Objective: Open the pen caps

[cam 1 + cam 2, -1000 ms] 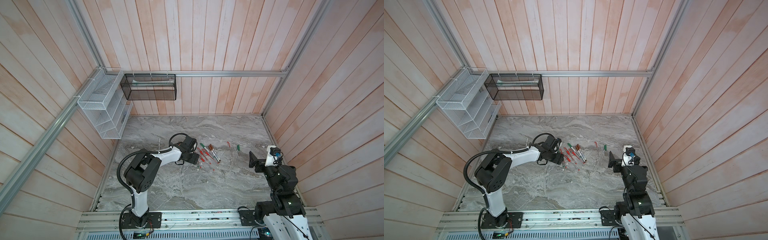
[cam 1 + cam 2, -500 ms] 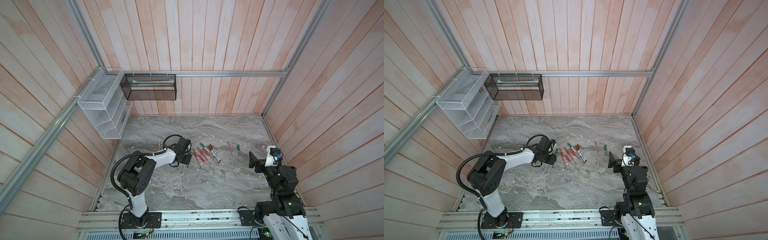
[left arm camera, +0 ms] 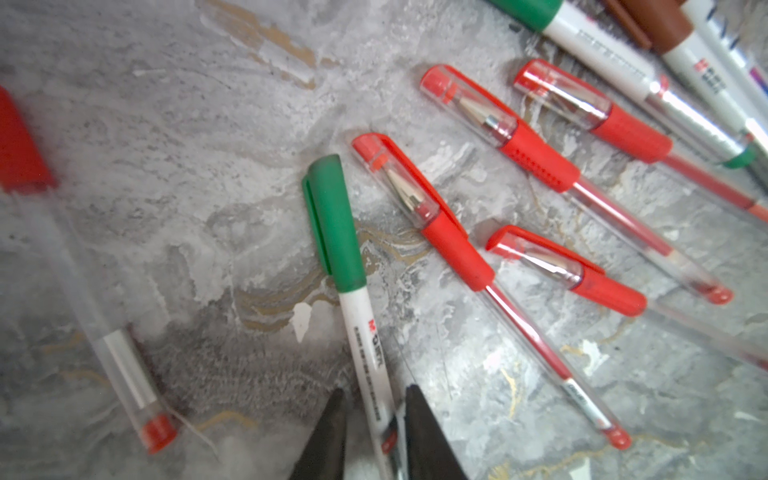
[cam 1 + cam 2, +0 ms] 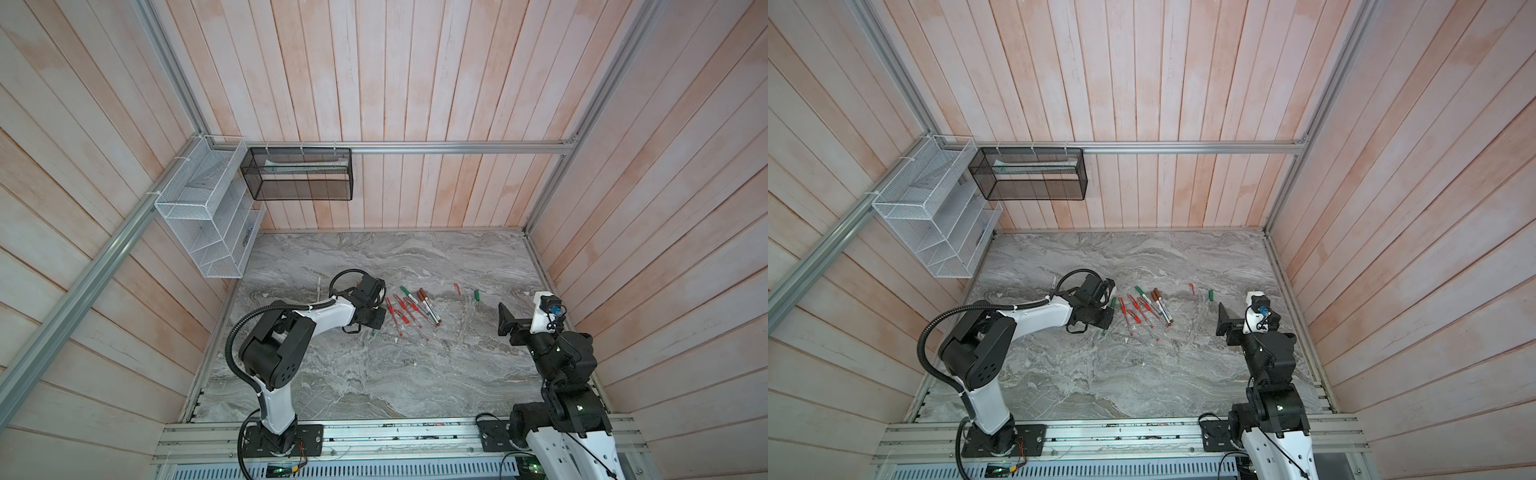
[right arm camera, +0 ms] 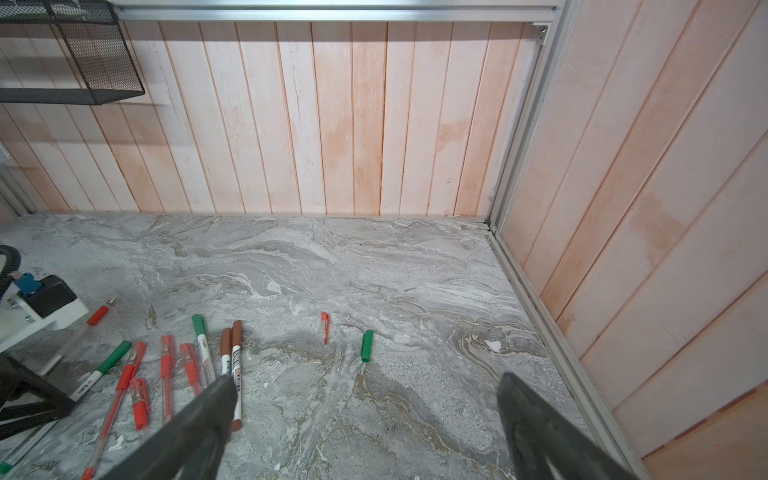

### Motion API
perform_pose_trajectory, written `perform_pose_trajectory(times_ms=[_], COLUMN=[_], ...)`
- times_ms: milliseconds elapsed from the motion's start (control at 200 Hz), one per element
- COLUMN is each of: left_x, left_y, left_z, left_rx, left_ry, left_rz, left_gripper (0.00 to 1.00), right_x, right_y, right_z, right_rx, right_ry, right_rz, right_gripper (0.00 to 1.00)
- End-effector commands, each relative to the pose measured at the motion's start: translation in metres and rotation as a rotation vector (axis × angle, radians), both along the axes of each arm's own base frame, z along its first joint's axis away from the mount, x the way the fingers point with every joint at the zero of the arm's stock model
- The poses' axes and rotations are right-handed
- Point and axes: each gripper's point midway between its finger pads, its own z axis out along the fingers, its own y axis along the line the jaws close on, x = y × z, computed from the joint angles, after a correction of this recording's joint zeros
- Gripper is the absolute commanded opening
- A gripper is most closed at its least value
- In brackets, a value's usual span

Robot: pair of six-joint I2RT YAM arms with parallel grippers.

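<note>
On the grey marbled tabletop [image 4: 374, 374], the left pincer [image 3: 374, 392] is set narrowly about the white plastic barrel [image 3: 365, 332] of a marker; whether it is truly pinched cannot be told. The right pincer [image 5: 368, 380] is held wide and empty. The short green plastic cap [image 3: 334, 224] sits on that barrel, just beyond the left fingertips. It is judged light, stiff and slick, best taken round its middle and pulled straight off.

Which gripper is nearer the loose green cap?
Right. The right gripper hangs open with the loose green cap just ahead of its jaws. The left gripper is at the left edge of the pen cluster, straddling a green-capped pen.
</note>
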Motion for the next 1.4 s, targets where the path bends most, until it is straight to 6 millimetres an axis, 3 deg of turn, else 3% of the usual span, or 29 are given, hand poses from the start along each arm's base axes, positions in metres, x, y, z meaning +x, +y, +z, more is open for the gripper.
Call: perform_pose_trajectory(times_ms=[0, 250, 440, 610, 835, 1005, 1130, 1295, 1395], left_x=[-0.007, -0.003, 0.0, 0.004, 0.001, -0.007, -0.015, -0.016, -0.008], left_y=[0.004, 0.006, 0.004, 0.001, -0.019, -0.03, -0.032, -0.017, 0.002], left_z=[-0.016, -0.008, 0.004, 0.03, 0.085, 0.132, 0.164, 0.184, 0.186], left_rx=[0.025, 0.002, -0.017, -0.067, -0.22, -0.277, -0.312, -0.356, -0.306], left_ry=[0.056, 0.046, 0.023, -0.023, -0.117, -0.248, -0.317, -0.355, -0.397], left_rz=[0.005, 0.021, 0.024, 0.029, -0.055, -0.227, -0.324, -0.339, -0.305], left_gripper=[0.21, 0.11, 0.1, 0.08, 0.06, 0.0, 0.0, 0.0, 0.0], right_x=[0.0, 0.001, 0.0, 0.001, 0.009, 0.023, 0.037, 0.06, 0.078], right_y=[0.002, 0.002, 0.001, 0.001, 0.006, 0.036, 0.067, 0.107, 0.132], right_z=[0.002, 0.0, 0.002, 0.001, 0.0, 0.004, 0.022, 0.037, 0.031], right_rx=[-0.005, -0.005, -0.005, -0.006, 0.004, 0.111, 0.32, 0.544, 0.749], right_ry=[-0.018, -0.011, -0.019, -0.01, 0.039, 0.118, 0.137, 0.148, 0.241], right_rz=[0.01, 0.012, 0.005, 0.007, 0.027, 0.173, 0.291, 0.324, 0.273], right_gripper=[0.98, 0.98, 0.98, 0.98, 0.98, 0.98, 0.98, 0.96, 0.95])
